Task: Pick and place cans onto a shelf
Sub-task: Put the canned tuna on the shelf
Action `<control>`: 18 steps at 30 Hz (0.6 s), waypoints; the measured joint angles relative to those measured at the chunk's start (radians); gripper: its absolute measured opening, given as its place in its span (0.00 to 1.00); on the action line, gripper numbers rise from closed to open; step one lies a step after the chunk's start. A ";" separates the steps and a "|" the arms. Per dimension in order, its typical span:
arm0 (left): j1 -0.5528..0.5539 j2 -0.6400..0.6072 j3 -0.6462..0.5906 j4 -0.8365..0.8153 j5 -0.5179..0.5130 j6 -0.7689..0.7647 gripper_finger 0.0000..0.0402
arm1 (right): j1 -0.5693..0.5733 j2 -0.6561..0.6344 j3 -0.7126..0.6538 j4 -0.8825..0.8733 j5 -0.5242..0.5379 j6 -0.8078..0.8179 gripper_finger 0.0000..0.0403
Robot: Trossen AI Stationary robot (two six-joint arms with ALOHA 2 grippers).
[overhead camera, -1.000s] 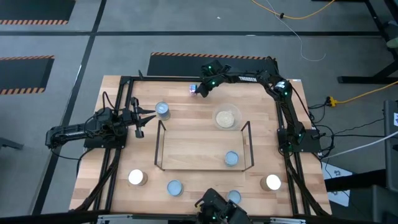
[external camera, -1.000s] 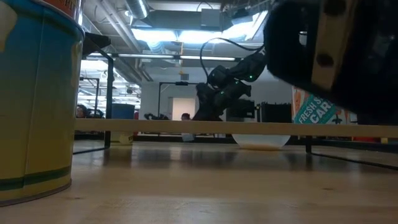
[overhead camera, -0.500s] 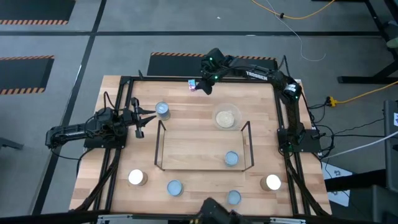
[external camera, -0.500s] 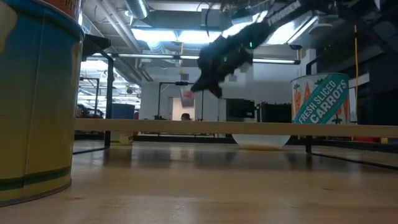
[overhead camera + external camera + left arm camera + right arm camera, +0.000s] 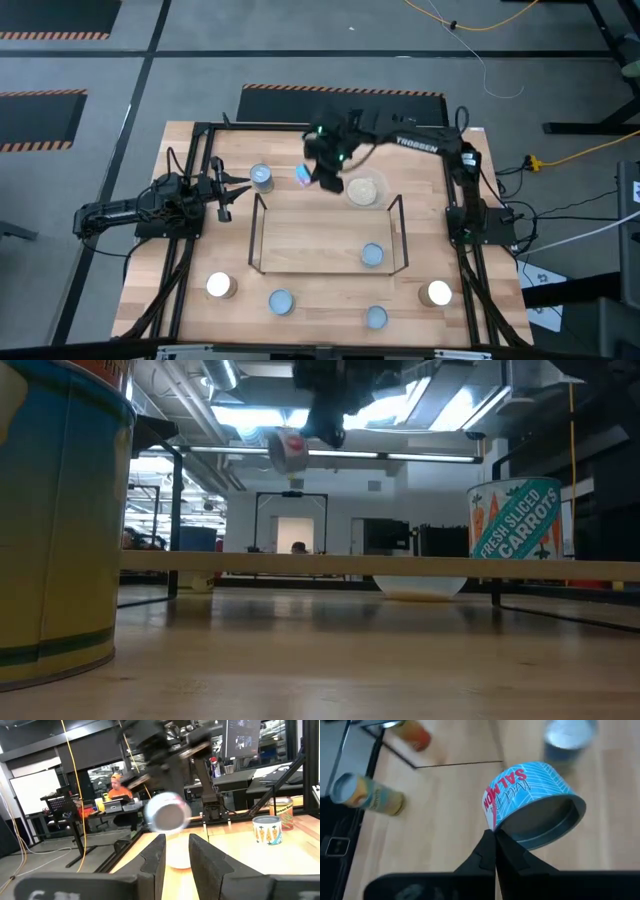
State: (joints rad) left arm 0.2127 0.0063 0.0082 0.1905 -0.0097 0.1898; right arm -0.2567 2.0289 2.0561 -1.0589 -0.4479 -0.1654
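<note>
The right gripper hangs in the air over the far half of the table, clenched on the rim of a squat salmon can, which is tilted with its open-looking underside toward the wrist camera (its blue and white label reads SALMON in red). In the low view this can sits high above the table surface, just beside the dark gripper body. Directly on the near side of the gripper lies the shelf, a wooden board held up by black metal side frames, with 1 can standing on top of it toward its near right corner. Just beside the gripper, on its right, is a clear round dish with tan contents. To the gripper's left, near the shelf's far left corner, stands another can, and just beyond that the left gripper waits at the table's left edge with its fingers spread apart and nothing between them. Well away from the right gripper, along the near edge of the table, 4 more cans stand upright: a white-topped one at the left, 2 pale blue ones in the middle, and a white-topped one at the right.
</note>
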 joint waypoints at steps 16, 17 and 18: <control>0.000 0.000 0.000 0.000 0.000 0.000 0.19 | 0.373 0.008 -0.003 -0.069 0.220 -0.005 0.00; 0.000 0.000 0.000 0.000 0.000 0.000 0.19 | 0.390 0.008 -0.012 -0.067 0.244 -0.011 0.00; 0.000 0.000 0.000 0.000 0.000 0.000 0.19 | 0.405 0.008 -0.021 -0.066 0.262 -0.026 0.00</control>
State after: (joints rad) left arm 0.2127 0.0064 0.0082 0.1902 -0.0097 0.1898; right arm 0.1484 2.0369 2.0352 -1.1245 -0.1864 -0.1918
